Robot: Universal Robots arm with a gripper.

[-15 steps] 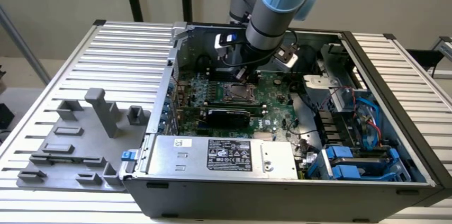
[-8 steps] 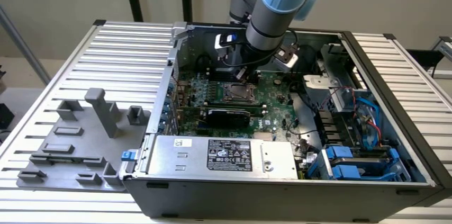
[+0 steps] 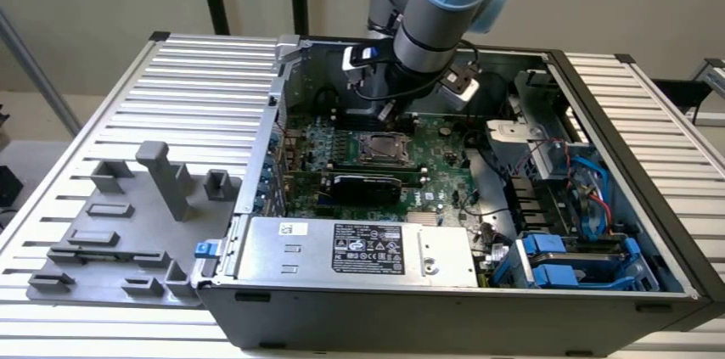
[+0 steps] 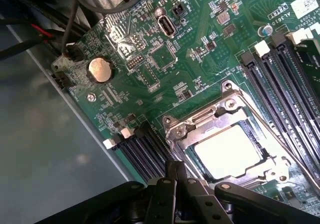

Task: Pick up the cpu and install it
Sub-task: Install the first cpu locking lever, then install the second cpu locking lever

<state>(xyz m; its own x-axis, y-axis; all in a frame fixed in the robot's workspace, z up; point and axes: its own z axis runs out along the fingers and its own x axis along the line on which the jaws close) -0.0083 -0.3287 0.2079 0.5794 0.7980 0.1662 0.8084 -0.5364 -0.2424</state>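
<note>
We start nearest the wrist camera: the gripper (image 4: 175, 184) has its fingers closed together and holds nothing. Its black linkage sits just above the edge of the CPU socket.

Just past the fingertips, the cpu (image 4: 229, 150) lies flat inside the socket (image 4: 225, 134), dull silver top facing up and metal retention frame around it. We judge the chip already seated, since it sits level and square within the frame and the gripper has no hold on it. We cannot tell whether the frame is latched.

Dark memory slots (image 4: 285, 79) run beside the socket on one flank, with a shorter bank (image 4: 142, 151) on the other. Farther out on the green motherboard (image 4: 200, 44) we note a round coin cell battery (image 4: 100, 70).

In the exterior view, the arm (image 3: 436, 11) reaches down into the open computer case (image 3: 634, 206), which lies on its side so the board faces up, giving vertical access to the socket (image 3: 379, 148). The grey power supply (image 3: 356, 249) with its black label sits at the near edge. On the exterior view's left, a grey fixture tray (image 3: 114, 232) rests on the slatted table (image 3: 193, 87), well apart from the socket.
</note>
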